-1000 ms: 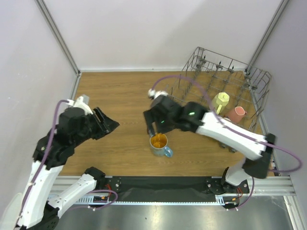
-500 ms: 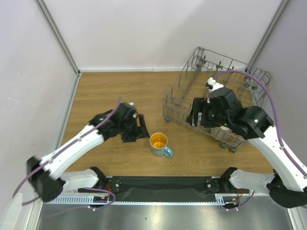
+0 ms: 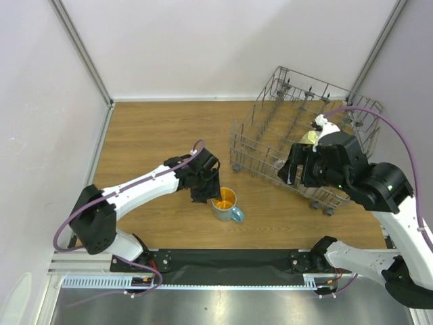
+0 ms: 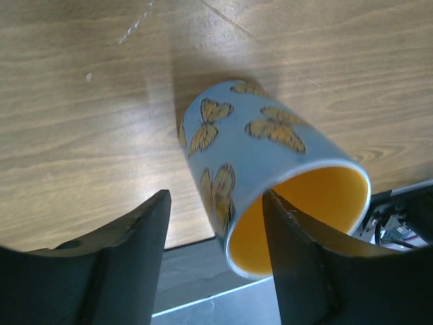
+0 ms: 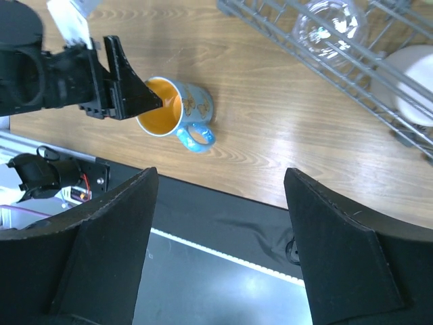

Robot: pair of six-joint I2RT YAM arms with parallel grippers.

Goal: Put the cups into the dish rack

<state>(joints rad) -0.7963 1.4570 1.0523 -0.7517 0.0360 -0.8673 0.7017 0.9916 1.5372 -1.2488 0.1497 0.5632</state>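
A blue mug point(image 3: 226, 202) with orange butterflies and a yellow-orange inside stands on the wooden table; its handle point(image 5: 197, 135) points toward the near edge. My left gripper point(image 3: 210, 192) is open at its left side. In the left wrist view the mug point(image 4: 257, 149) has its rim between the fingers: one finger point(image 4: 298, 264) sits inside the mouth, the other stands apart outside. My right gripper point(image 5: 222, 176) is open and empty, above the near side of the dish rack point(image 3: 270, 128). A clear glass point(image 5: 326, 27), a pale cup point(image 5: 411, 81) and a yellow mug point(image 3: 309, 137) sit in the rack.
The grey wire rack fills the back right corner against the wall. A black strip and metal rail point(image 3: 230, 261) run along the table's near edge, just in front of the mug. Bare wood lies at the back left.
My left arm has swung in from the left and brought its open jaws to the mug's rim. My right arm has pulled away from above the mug, back over the rack.
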